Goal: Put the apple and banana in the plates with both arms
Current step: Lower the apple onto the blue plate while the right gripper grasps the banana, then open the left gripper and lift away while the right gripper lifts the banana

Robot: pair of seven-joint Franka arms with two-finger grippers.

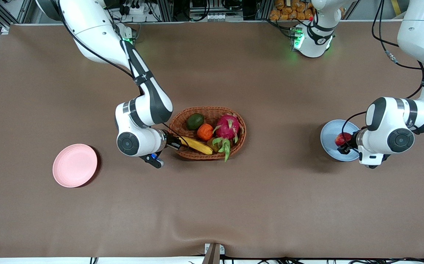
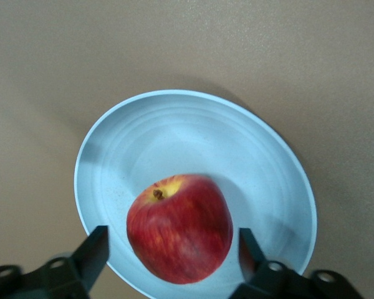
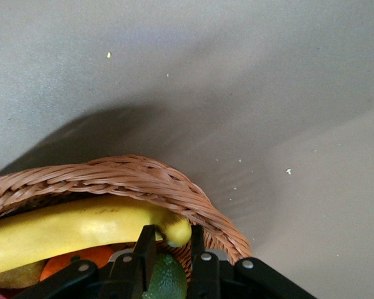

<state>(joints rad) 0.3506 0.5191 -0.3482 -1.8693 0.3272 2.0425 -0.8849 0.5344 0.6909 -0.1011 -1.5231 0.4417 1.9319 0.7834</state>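
The apple (image 2: pixel 179 229), small, round and red with yellowish patches near its stem, lies on the round light blue matte plate (image 2: pixel 249 156) toward the left arm's end of the worktop (image 1: pixel 270 205). The left pincer (image 2: pixel 173 249) is just above that plate, released: its two dark fingers (image 2: pixel 95 249) stand apart on either side of the apple, with a gap showing between each finger and the fruit. In the front view the apple (image 1: pixel 342 139) sits toward the side of the blue plate (image 1: pixel 329 141) where the left pincer (image 1: pixel 345 146) reaches in.

The right pincer (image 3: pixel 169 240) is at the end of the oval brown wicker basket (image 3: pixel 131 174) that faces the right arm's end of the worktop, and is closing on the dark tip of the long, slightly curved yellow banana (image 3: pixel 81 227); its black fingers (image 3: pixel 143 246) are on either side of that tip, not yet gripping it. The banana's tip rests at the basket's rim while the rest of it lies inside, along the side nearer the front camera. Also in the basket are a dark green avocado (image 1: pixel 195 121), a round orange fruit (image 1: pixel 205 132) and a magenta dragon fruit with green scales (image 1: pixel 228 127).

The round pale pink matte plate (image 1: pixel 74 165) lies bare toward the right arm's end of the worktop, well apart from the basket and somewhat nearer the front camera.
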